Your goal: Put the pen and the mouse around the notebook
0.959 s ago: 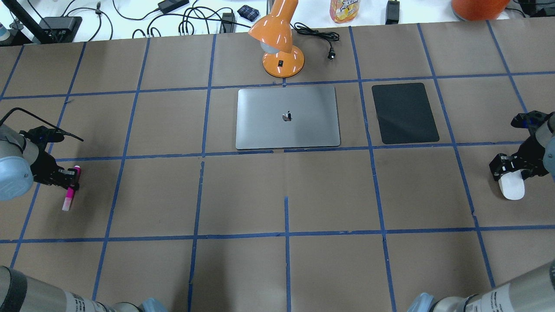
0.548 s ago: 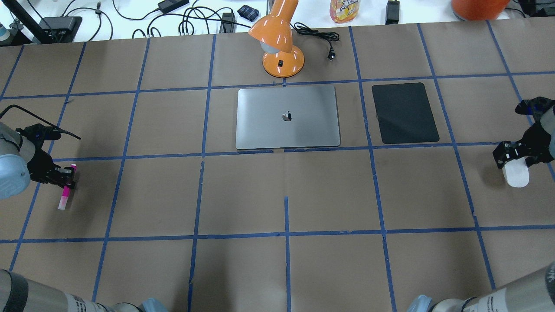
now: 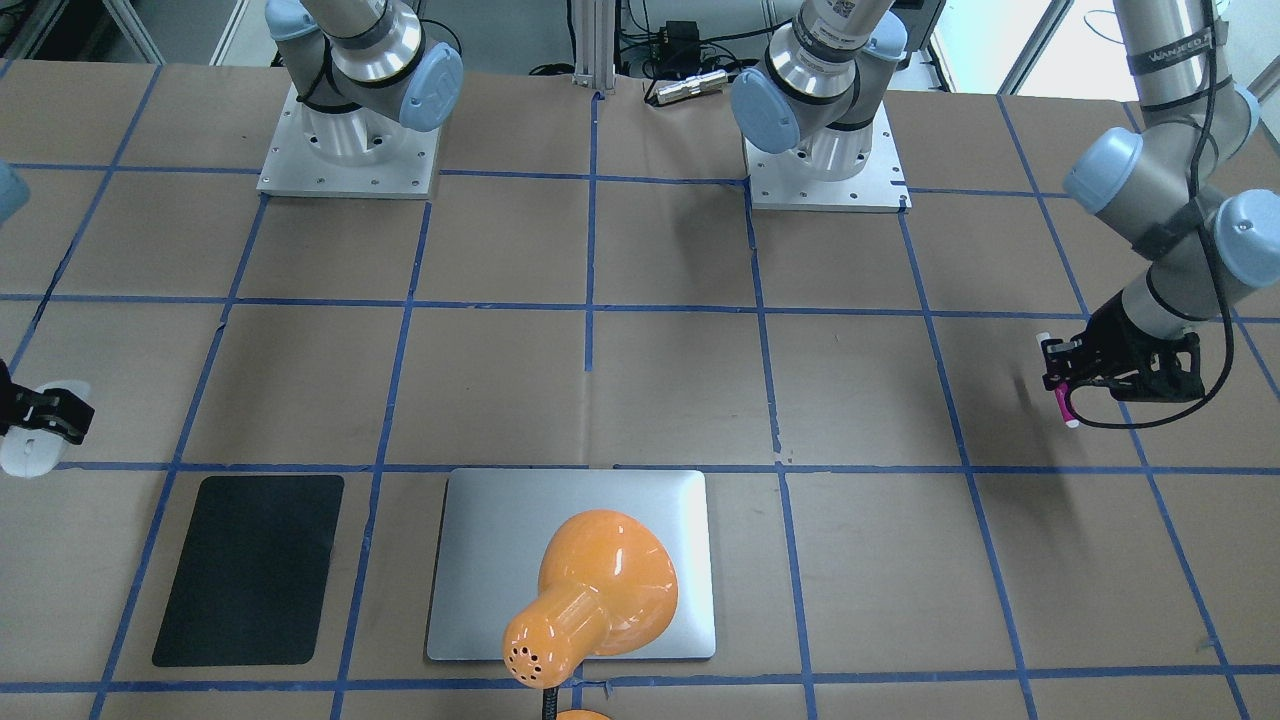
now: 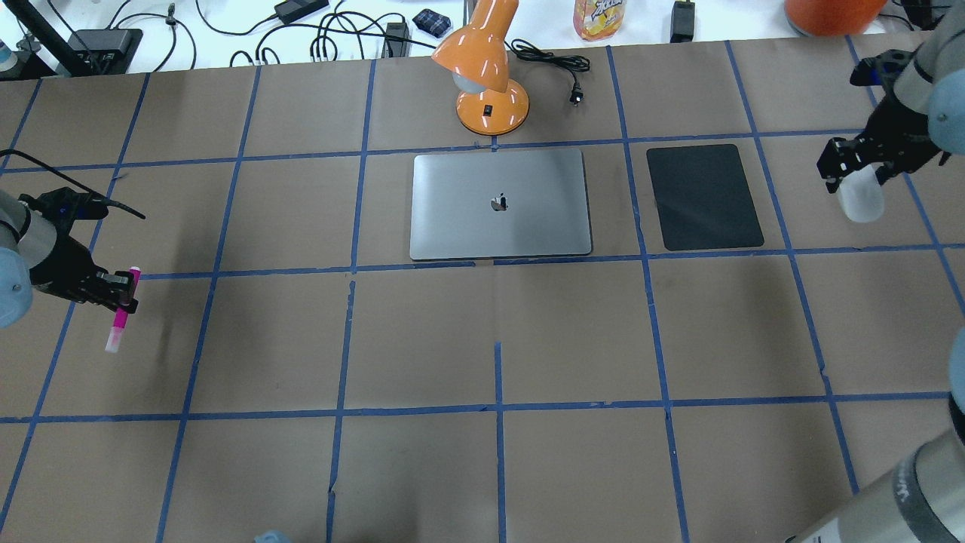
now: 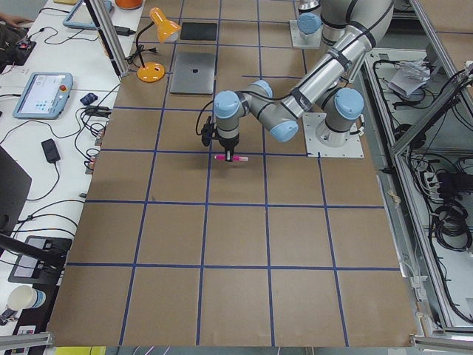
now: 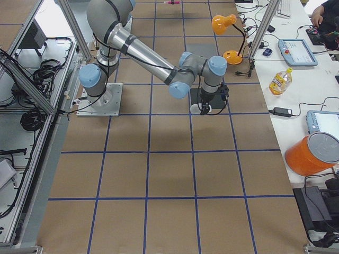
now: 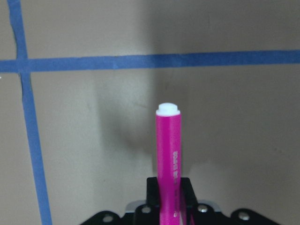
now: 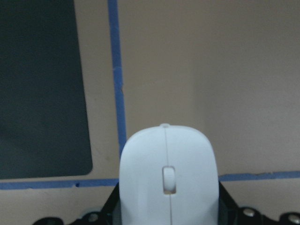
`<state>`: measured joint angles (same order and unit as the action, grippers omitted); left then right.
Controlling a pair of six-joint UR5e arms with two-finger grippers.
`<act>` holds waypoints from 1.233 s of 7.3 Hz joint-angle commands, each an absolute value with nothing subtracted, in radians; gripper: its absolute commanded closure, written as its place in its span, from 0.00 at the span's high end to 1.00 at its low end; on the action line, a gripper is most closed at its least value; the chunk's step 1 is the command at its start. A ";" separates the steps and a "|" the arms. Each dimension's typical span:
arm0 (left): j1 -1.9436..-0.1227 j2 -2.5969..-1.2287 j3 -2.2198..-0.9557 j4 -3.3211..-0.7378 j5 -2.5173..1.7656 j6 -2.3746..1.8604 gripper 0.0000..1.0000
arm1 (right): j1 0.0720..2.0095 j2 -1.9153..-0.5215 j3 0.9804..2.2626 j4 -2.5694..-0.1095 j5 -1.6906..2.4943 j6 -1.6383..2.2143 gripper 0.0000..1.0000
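The silver-grey notebook (image 4: 499, 204) (image 3: 480, 560) lies flat at the table's middle, toward the far side. At the far left, my left gripper (image 4: 124, 292) (image 3: 1058, 378) is shut on the magenta pen (image 4: 119, 323) (image 7: 168, 154) and holds it level above the table, with its shadow below. In the left wrist view the pen's white tip points ahead. My right gripper (image 4: 856, 177) (image 3: 45, 415) is shut on the white mouse (image 4: 860, 200) (image 8: 168, 173). It holds the mouse off the table, to the right of the black mat (image 4: 705, 196) (image 8: 42, 84).
An orange desk lamp (image 4: 486, 75) (image 3: 600, 590) stands just behind the notebook, its head leaning over it. Cables, a bottle (image 4: 599, 16) and an orange bucket (image 4: 833, 13) sit on the white bench beyond the table's far edge. Blue tape lines grid the brown tabletop.
My right gripper has carried the mouse away from the robot, from the right edge's middle row up beside the black mat. My left gripper with the pen has shifted slightly farther out.
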<state>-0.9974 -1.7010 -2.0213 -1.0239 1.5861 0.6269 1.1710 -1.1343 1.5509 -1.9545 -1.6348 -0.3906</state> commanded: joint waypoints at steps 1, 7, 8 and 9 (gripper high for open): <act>-1.159 -1.599 -2.034 -1.120 1.537 0.345 0.01 | 1.317 -1.083 1.493 -1.936 -1.631 -0.200 0.42; -1.659 -1.612 -2.079 -1.050 1.509 -0.791 0.01 | 1.362 -0.986 1.526 -2.022 -1.555 -0.107 0.45; -1.707 -1.641 -2.079 -0.996 1.499 -0.972 0.01 | 1.362 -0.986 1.545 -2.064 -1.558 -0.116 0.48; -1.786 -1.676 -2.077 -0.973 1.506 -1.083 0.01 | 1.362 -0.985 1.560 -2.075 -1.555 -0.120 0.48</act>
